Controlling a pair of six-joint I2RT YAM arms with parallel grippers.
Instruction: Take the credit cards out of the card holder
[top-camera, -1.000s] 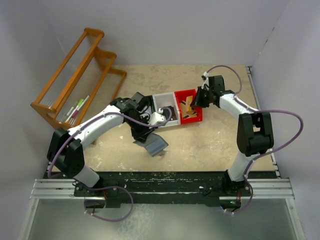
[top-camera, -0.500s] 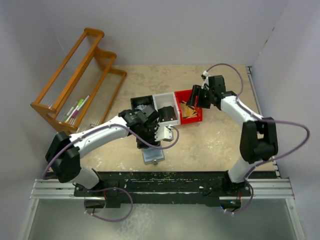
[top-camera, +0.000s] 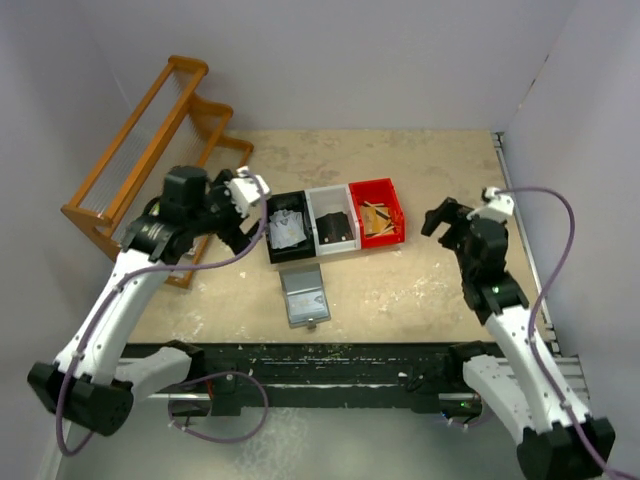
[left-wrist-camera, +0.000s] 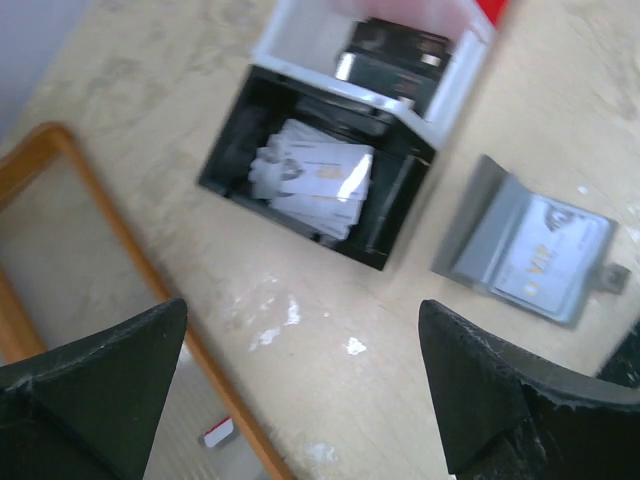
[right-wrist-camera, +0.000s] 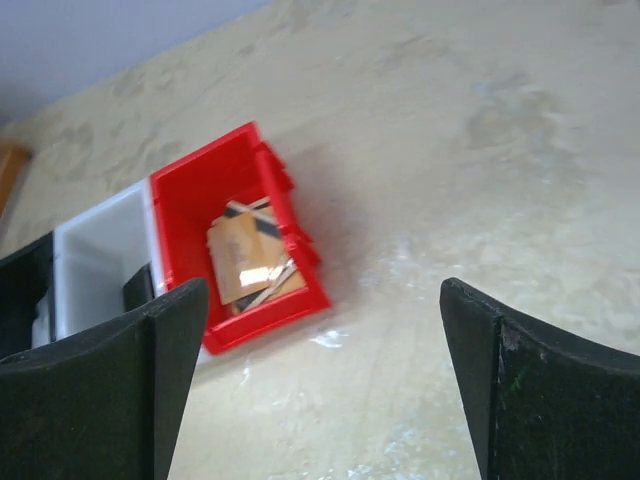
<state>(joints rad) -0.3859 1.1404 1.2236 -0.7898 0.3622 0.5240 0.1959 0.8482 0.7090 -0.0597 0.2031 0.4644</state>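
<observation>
Our left arm (top-camera: 118, 300) and right arm (top-camera: 525, 345) have white shells, black joints, looping lilac cables (top-camera: 572, 225) and matte black fingers (left-wrist-camera: 100, 385).

Pale lavender walls (top-camera: 400, 60) enclose a beige speckled tabletop (top-camera: 420, 290) with an orange wooden rack (top-camera: 210, 112) at left.

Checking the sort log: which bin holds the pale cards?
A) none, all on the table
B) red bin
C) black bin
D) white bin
C: the pale cards lie in a loose pile inside the black bin, as the left wrist view shows.
</observation>
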